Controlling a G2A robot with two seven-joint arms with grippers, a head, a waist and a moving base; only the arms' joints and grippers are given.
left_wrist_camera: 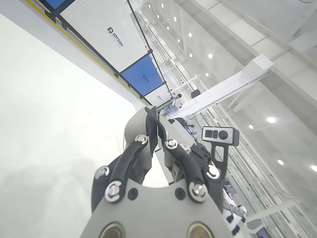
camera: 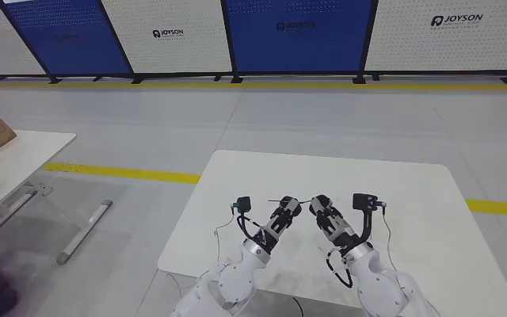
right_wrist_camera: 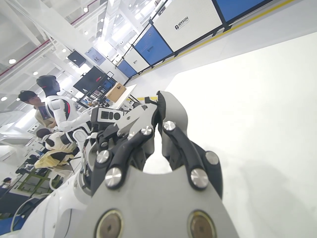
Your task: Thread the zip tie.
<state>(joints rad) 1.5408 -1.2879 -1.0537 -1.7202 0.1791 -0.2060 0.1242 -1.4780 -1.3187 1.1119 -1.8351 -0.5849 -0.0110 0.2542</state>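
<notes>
Both my grippers hang close together above the near part of the white table (camera: pixel 396 190). My left gripper (camera: pixel 287 209) (left_wrist_camera: pixel 154 115) is shut, and a thin black zip tie (left_wrist_camera: pixel 157 128) runs between its pads. In the top view the zip tie (camera: pixel 276 201) shows as a fine dark line sticking out to the left of that gripper. My right gripper (camera: pixel 320 208) (right_wrist_camera: pixel 158 101) is shut too, with a short black end of the zip tie (right_wrist_camera: pixel 148 99) poking out beside its tips. The gap between the two grippers is narrow.
The table's far edge and rounded corners lie ahead, with grey floor and a yellow line beyond. A second white table (camera: pixel 32 150) stands at the left, with a grey bar (camera: pixel 83 231) on the floor near it. Blue and white panels (camera: pixel 301 36) close off the back.
</notes>
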